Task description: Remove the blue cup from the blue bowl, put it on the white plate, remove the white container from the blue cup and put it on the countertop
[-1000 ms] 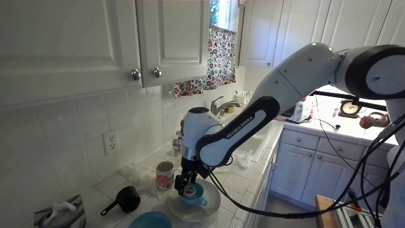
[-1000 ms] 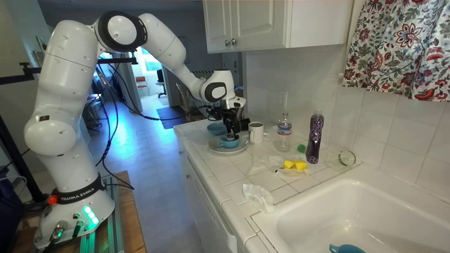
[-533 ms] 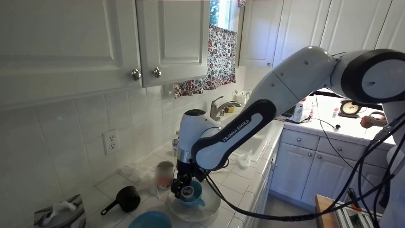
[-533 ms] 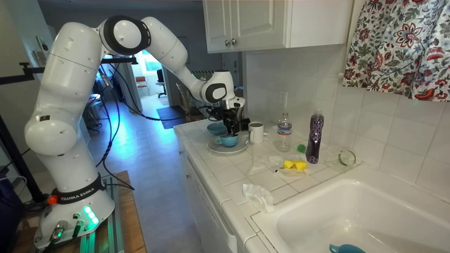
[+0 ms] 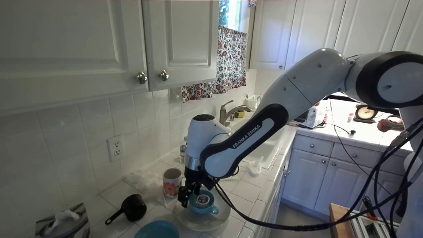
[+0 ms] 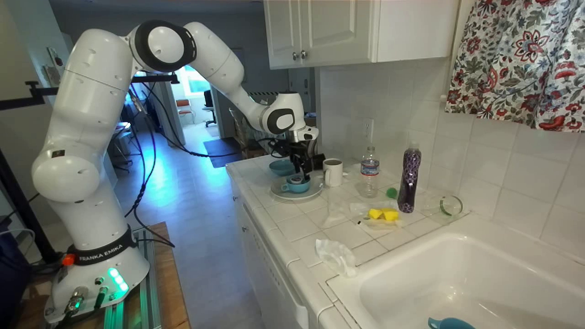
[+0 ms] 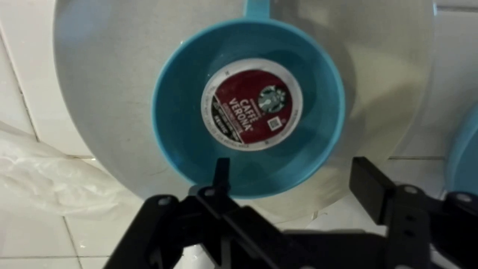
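The light-blue cup point(image 7: 179, 123) sits upright on the white plate point(image 7: 112, 93). The white container point(image 7: 252, 104), a small pod with a red label, lies inside the cup, label up. The cup point(image 5: 206, 207) point(image 6: 296, 187) and container point(image 5: 203, 200) point(image 6: 296, 180) also show in both exterior views. My gripper point(image 7: 293, 164) is open and empty at the cup's rim. In the wrist view one finger overlaps the cup's inside and the other lies outside its rim. The blue bowl point(image 5: 157, 230) stands beside the plate, partly cut off in the wrist view point(image 7: 465, 160).
The countertop point(image 6: 301, 224) is white tile. A patterned mug point(image 5: 172, 183) stands close behind the gripper. A black pan point(image 5: 134, 208), crumpled plastic point(image 7: 56, 179), a water bottle point(image 6: 369, 171), a purple bottle point(image 6: 409, 180) and a yellow sponge point(image 6: 383, 214) are around. The sink point(image 6: 411, 274) is further along.
My gripper moved slightly toward the mug side. The cup stands level, with the container flat inside.
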Action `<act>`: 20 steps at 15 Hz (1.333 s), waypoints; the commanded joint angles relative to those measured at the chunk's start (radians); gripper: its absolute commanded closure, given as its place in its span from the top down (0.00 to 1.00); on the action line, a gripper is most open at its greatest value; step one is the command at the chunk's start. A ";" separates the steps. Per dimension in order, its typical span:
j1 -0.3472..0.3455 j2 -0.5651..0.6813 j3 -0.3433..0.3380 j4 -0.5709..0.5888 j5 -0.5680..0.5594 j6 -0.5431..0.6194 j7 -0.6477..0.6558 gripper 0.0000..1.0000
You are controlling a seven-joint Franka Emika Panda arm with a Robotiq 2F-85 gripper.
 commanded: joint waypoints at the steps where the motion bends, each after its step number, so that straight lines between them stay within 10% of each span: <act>1: -0.001 0.002 0.000 -0.001 0.020 0.012 -0.011 0.78; 20: 0.018 -0.180 -0.048 -0.220 -0.011 0.049 0.044 0.82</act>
